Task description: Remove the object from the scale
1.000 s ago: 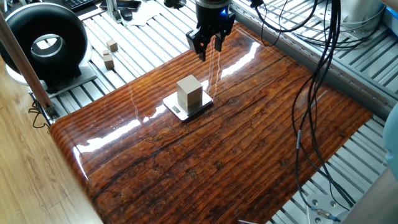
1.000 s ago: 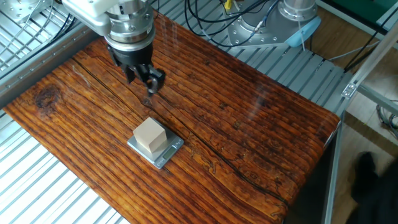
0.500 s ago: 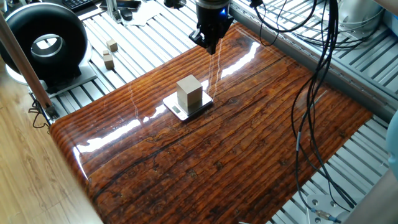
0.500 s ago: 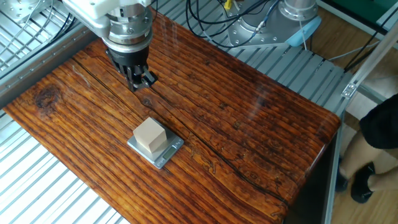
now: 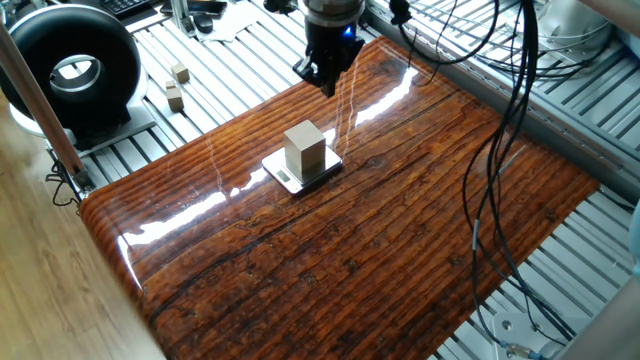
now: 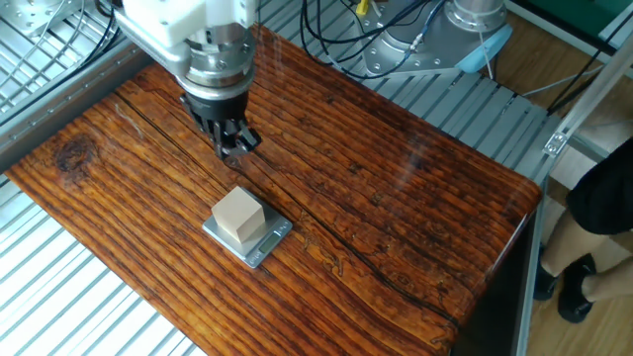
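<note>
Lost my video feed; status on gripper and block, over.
Gripper empty, up off the table, short of the block. Block upright on the scale, untouched. Nothing between them.

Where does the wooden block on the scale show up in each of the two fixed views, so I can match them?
One fixed view: the block is left of centre, upper half, standing on the scale.
The other fixed view: the block is left of centre, lower half, on the scale.
Shared landmark: the gripper, above the glossy tabletop beyond the block, not touching it.
</note>
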### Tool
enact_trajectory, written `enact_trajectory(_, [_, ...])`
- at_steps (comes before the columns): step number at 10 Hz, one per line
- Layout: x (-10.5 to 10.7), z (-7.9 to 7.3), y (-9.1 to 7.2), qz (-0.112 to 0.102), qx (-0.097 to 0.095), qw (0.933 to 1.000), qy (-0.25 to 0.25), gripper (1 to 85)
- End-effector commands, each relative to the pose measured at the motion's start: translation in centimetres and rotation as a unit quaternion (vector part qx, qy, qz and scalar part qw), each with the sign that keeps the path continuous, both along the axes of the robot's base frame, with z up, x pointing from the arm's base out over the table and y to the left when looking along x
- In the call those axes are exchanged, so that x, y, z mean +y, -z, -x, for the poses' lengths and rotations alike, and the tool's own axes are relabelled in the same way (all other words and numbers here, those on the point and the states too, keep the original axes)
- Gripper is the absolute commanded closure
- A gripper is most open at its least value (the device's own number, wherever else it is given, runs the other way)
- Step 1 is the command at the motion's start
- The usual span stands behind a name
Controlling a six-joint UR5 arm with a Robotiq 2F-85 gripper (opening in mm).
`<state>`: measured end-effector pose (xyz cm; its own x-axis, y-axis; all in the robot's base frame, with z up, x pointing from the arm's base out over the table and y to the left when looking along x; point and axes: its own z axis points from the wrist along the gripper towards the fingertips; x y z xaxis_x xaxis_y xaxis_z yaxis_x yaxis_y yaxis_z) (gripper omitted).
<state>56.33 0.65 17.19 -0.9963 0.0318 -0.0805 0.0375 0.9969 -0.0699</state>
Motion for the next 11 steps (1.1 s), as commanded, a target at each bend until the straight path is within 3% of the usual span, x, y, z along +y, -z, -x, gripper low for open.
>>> enact_trajectory(1, [2.1, 0.1, 0.9, -0.015, -0.003, 0.9999, -0.003, 84.7])
enact_trajectory(3, [1.9, 0.2, 0.9, -0.012, 0.0, 0.9999, -0.009, 84.7])
enact_trajectory(5, [3.2, 1.1, 1.0, -0.035, 0.019, 0.997, -0.067, 84.7])
enact_trajectory(6, [4.0, 0.9, 1.0, -0.048, 0.015, 0.9935, -0.102, 84.7])
enact_trajectory(7, [5.1, -0.2, 0.9, -0.065, -0.008, 0.9916, -0.112, 84.7])
enact_trajectory(8, [3.6, 0.0, 0.9, -0.037, -0.002, 0.9931, -0.111, 84.7])
enact_trajectory(9, [2.4, 1.0, 1.0, -0.017, 0.02, 0.9935, -0.111, 83.0])
enact_trajectory(10, [0.3, 4.1, 0.8, 0.017, 0.085, 0.9879, -0.129, 70.3])
enact_trajectory(11, [-0.5, 2.2, 1.2, 0.039, 0.06, 0.9885, -0.133, 63.0])
